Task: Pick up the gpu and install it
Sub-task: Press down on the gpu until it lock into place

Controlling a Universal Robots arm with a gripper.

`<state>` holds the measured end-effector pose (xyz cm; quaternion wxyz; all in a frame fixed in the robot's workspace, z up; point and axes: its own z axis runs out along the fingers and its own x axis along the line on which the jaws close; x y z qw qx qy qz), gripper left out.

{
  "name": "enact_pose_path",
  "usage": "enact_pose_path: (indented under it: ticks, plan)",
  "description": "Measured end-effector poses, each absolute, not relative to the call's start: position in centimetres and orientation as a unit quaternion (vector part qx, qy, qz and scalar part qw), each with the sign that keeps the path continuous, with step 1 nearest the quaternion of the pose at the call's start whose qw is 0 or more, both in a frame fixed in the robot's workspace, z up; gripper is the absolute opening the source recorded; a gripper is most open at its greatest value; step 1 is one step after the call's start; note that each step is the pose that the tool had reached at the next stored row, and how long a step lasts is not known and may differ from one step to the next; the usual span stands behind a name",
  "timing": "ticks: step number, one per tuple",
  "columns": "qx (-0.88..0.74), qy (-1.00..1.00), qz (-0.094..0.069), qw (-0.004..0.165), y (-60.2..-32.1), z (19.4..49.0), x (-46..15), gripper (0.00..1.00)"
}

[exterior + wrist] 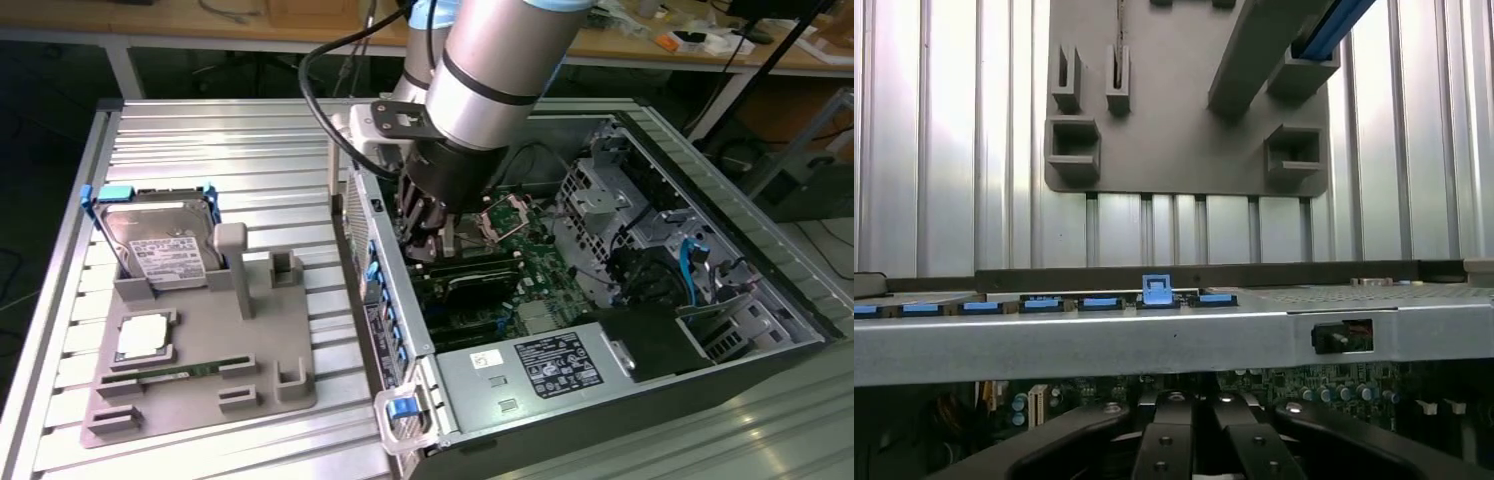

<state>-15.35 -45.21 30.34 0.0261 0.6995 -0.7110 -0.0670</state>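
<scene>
Seen at the middle of the exterior view, deep inside the open computer case [523,372]: gripper [438,235] with fingers drawn together, nothing visibly between them at the bottom of the wrist view; just below it, toward lower centre, a black-faced slab taken to be the gpu [478,283], standing on the motherboard [545,262]; the slab not pinched, merely close. Judged light and stiff, yet fragile: best taken by the bare upper edge of the board or near the bracket, never by the components or the gold contacts; likely slippery on the smooth face. Tight room all round: case wall [1154,340] close on the exterior view's left, drive cage [601,195] and blue cable [693,262] to the right. Well apart, at the left of the frame, grey fixture [200,345] with hard drive [158,245] and memory stick [180,372].
</scene>
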Motion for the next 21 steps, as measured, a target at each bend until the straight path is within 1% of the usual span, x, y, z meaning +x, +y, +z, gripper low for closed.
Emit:
enact_pose_path:
  ticks: [7, 14, 21]
  plan:
    - [0.699, -0.711, -0.067, 0.026, -45.2, 30.4, -12.9, 0.11]
    - [0.700, -0.711, -0.067, 0.026, -45.4, 29.7, -9.9, 0.11]
    - [0.700, -0.711, -0.067, 0.026, -45.4, 29.6, -9.7, 0.11]
